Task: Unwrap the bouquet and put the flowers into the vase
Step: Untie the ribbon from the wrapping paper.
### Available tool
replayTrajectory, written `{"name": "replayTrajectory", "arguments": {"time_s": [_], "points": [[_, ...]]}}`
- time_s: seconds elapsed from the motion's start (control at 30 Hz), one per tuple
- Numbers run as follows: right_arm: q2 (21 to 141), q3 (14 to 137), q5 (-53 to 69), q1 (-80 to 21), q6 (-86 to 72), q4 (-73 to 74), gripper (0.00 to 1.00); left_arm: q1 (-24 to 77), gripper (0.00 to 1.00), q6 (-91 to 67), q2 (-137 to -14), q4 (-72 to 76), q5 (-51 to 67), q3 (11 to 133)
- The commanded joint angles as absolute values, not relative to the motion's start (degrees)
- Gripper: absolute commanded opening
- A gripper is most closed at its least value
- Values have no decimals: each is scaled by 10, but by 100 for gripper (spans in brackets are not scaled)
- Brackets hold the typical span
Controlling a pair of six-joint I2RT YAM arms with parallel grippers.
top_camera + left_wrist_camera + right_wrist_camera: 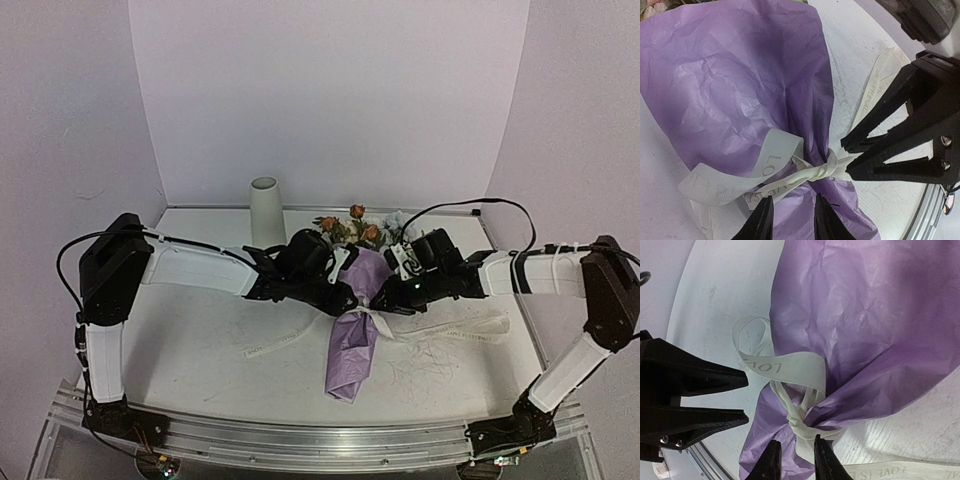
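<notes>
Paper cone (352, 345) holds flowers (350, 228) — vase (266, 210) stands upright, well apart.

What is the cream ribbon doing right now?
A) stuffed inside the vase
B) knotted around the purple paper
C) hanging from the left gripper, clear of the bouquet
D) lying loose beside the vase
B: both wrist views show the ribbon knotted around the pinched waist of the purple paper.

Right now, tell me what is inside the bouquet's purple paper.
Rust-orange roses and pale blue blooms poke from the open top of the purple paper. Their stems are hidden by the wrap, which is cinched with a cream ribbon.
</notes>
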State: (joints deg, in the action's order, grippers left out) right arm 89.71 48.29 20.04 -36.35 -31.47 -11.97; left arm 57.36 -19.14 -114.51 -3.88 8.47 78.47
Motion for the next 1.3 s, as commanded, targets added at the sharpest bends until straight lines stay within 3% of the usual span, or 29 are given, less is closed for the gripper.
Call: {"name": "replayTrajectory", "arguments": {"time_s": [0.0,0.5,0.83,0.97,1.27], "points": [[920,520,215,-371,-304,-112,22,572,28,-159,-1152,-57,78,817],[970,554,185,-379,-295,-90,22,571,28,-122,-1183,-66,49,846],[931,530,162,-379,-295,-81,0,572,32,-114,-1198,-65,78,855],[924,526,165,-379,-293,-75,0,572,39,-98,-1201,-55,105,850],[899,506,139,-379,-304,-75,0,572,39,-87,-1222,-55,93,873]]}}
